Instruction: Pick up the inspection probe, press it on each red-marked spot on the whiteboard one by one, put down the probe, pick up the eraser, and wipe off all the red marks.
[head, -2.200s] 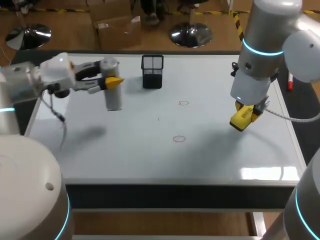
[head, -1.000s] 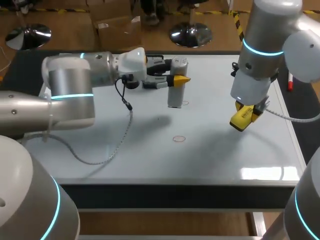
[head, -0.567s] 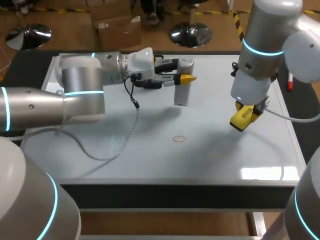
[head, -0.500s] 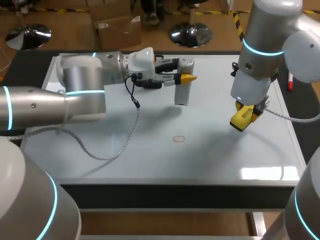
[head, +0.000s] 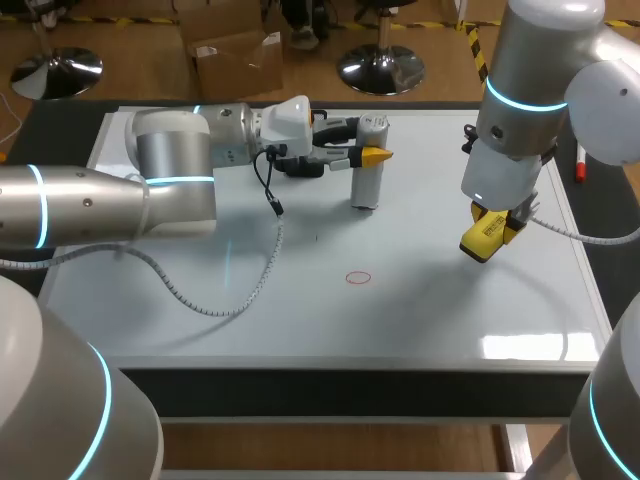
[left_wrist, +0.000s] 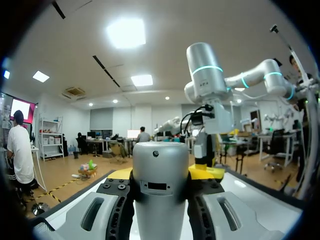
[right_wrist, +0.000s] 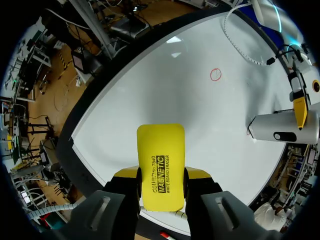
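Probe (head: 368, 170), a grey cylinder, stands upright on the whiteboard (head: 250, 300) toward its far middle. It is clamped between the two yellow-tipped fingers of our left gripper (head: 364, 146), which comes in level from the left, and its lower end appears to touch the board. One red circle (head: 358, 277) lies nearer us, well apart from the probe. Our right gripper (right_wrist: 160, 176) hangs above the board's right side, its fingers closed on the yellow eraser (right_wrist: 160, 160), which juts out past the fingertips, clear of the surface.
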